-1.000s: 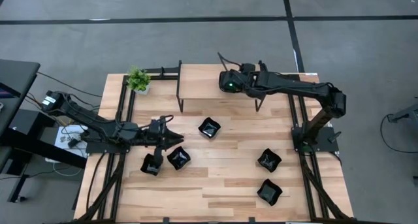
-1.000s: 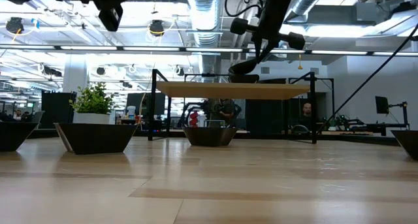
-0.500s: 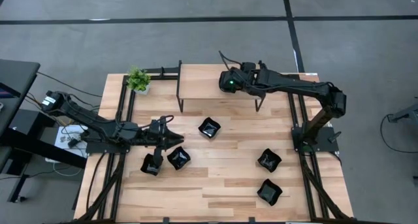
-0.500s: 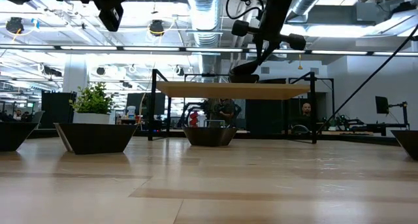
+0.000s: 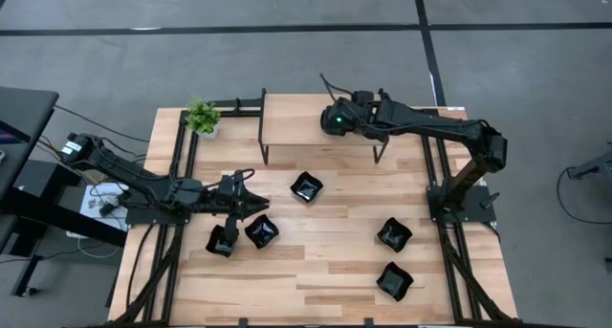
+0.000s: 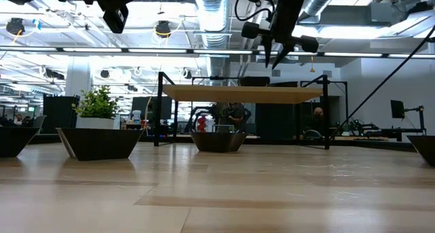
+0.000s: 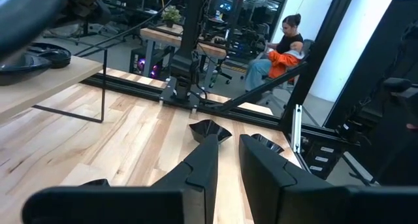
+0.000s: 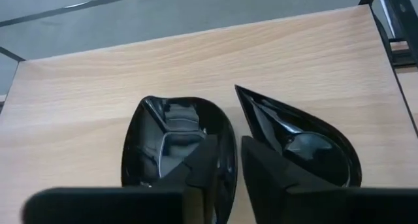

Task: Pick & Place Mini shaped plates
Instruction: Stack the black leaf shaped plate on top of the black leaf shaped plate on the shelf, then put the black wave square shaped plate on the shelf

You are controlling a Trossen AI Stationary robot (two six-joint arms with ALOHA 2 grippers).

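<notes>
- The right gripper (image 8: 222, 160) is hovering over the raised wooden shelf (image 5: 316, 118) at the back of the table, its two dark fingers (image 8: 204, 164) sitting close together with only a narrow slit between them and nothing clamped in that slit.
- Two mini shaped plates are lying side by side on that shelf right under the right gripper: a roundish plate (image 8: 176, 142) and a teardrop plate (image 8: 300, 142), close but apart.
- The left gripper (image 5: 256, 206) is reaching high over the table's left part, just beside the two plates lying there; its fingers (image 7: 204, 165) are sitting nearly together, gripping nothing.
- A squarish plate (image 5: 260, 231) is lying down below the left gripper's tip, and another plate (image 5: 221, 241) is lying just beside it towards the table's left edge.
- A wavy-rimmed plate (image 5: 306, 186) is sitting near the middle of the table (image 5: 335, 271), in front of the shelf.
- Two more plates are lying on the right part, one (image 5: 393, 234) behind the other (image 5: 394, 281), near each other.
- A small green potted plant (image 5: 202, 117) is standing at the back left corner.
- A person (image 7: 281, 48) is sitting in the room beyond the table.
</notes>
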